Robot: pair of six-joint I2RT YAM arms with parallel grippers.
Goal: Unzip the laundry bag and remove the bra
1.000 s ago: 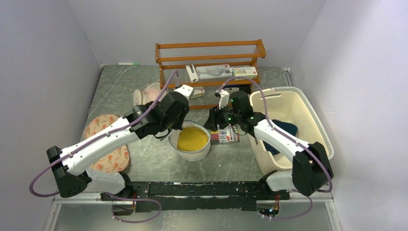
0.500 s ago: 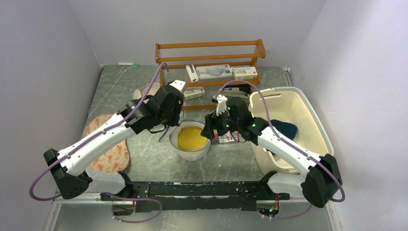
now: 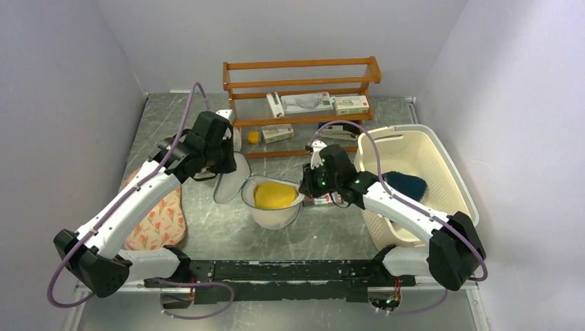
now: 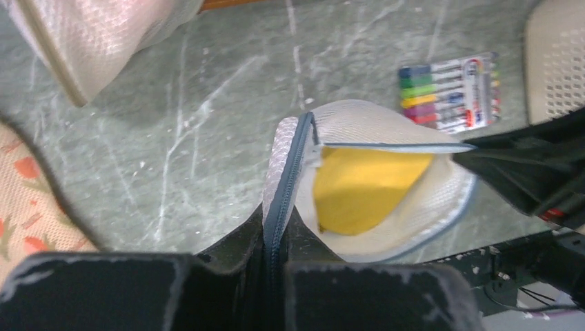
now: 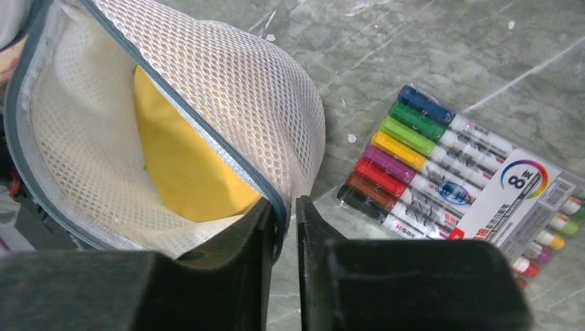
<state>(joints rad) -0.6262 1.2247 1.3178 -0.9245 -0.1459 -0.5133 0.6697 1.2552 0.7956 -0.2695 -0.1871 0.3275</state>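
Observation:
The laundry bag (image 3: 279,214) stands unzipped at the table's middle, and its round lid flap (image 3: 231,183) is pulled out to the left. The mustard-yellow bra (image 3: 274,195) lies inside; it also shows in the left wrist view (image 4: 362,186) and the right wrist view (image 5: 186,172). My left gripper (image 3: 230,165) is shut on the flap's grey-blue zip rim (image 4: 284,179). My right gripper (image 3: 306,187) is shut on the bag's right-hand zip rim (image 5: 227,162), which runs taut between the two grippers. My left gripper (image 4: 276,231) and right gripper (image 5: 283,210) both hold mesh edge only.
A pack of coloured markers (image 3: 324,200) lies just right of the bag. A cream basket (image 3: 441,172) with a dark teal cloth (image 3: 405,183) stands at the right. A wooden rack (image 3: 300,76) with boxes is behind. A floral mat (image 3: 162,217) and a pinkish mesh pouch (image 4: 90,34) lie left.
My left gripper has moved left and back, drawing the lid flap off the bag and opening it wide. My right gripper has shifted slightly toward the bag's right rim.

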